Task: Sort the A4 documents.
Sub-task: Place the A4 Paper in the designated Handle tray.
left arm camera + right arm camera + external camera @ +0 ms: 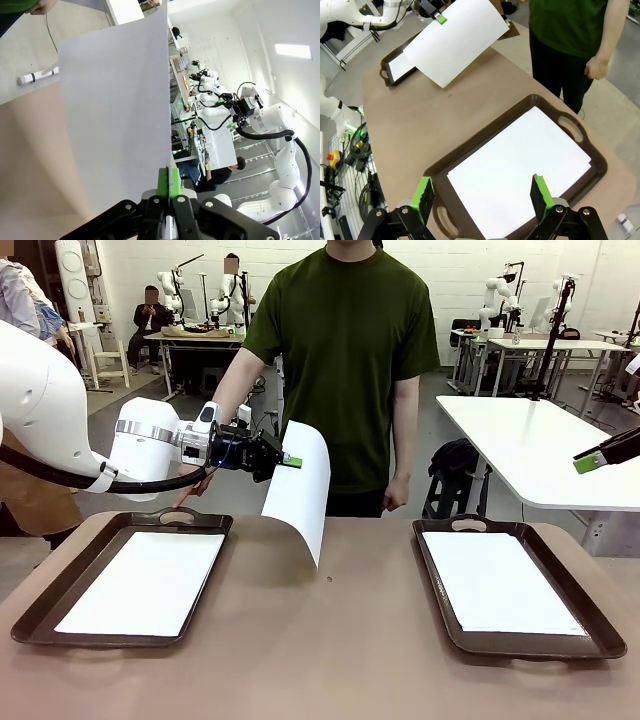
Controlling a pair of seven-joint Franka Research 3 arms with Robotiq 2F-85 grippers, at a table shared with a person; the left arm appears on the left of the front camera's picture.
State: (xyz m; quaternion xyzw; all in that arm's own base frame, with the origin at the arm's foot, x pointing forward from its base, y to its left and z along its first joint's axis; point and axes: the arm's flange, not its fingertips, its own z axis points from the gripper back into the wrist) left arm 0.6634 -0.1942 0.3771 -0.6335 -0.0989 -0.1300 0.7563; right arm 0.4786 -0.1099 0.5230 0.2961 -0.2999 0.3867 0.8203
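The left gripper was clamped shut on the edge of a sheet of paper, holding it in the air above the table, between the two trays and nearer the left tray. The sheet hung from the pads by one long side edge, curling over and drooping with its long axis running downward, its lower corner close to the tabletop without clearly touching it. In the left wrist view the green fingertips were pressed together on the paper's margin, and the rest of the sheet stretched away from them. The left tray lay below and to the left of the held sheet and already carried another sheet; the right tray lay well apart on the other side, with its own sheet. The right gripper hovered above that tray with its fingers spread wide, holding nothing. The left arm looked the better placed to lay the sheet down.
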